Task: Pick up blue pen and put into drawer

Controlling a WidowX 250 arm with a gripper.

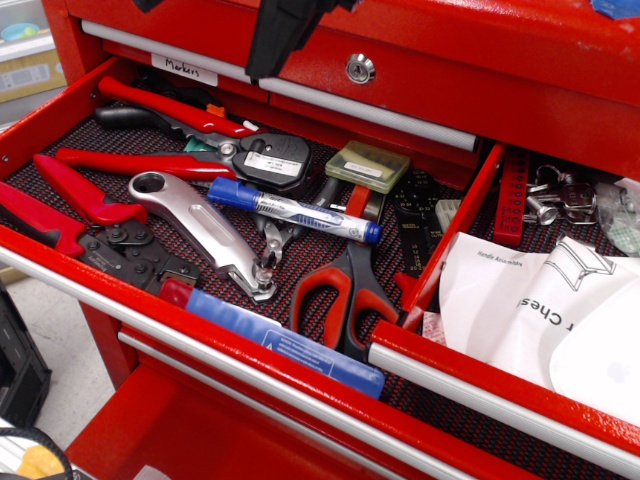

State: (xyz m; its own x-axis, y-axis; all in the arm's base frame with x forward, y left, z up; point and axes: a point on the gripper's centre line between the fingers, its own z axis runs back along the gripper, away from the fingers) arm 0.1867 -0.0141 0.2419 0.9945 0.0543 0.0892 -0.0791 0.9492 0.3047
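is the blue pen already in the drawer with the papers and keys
No, the blue pen lies among the scissors in the left drawer, not the right drawer.

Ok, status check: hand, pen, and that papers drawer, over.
Hand up top, above left drawer, state unclear. Blue pen lying across the tools, not picked. Right drawer open, papers and keys inside. Path clear.

A workshop: a red metal tool chest (560, 70) with open drawers of pliers (90, 215) and scissors (345, 290).

A handwritten label (184, 68) reads "Markers"; the white paper (520, 300) shows "Handle Assemblies" and "Ches".
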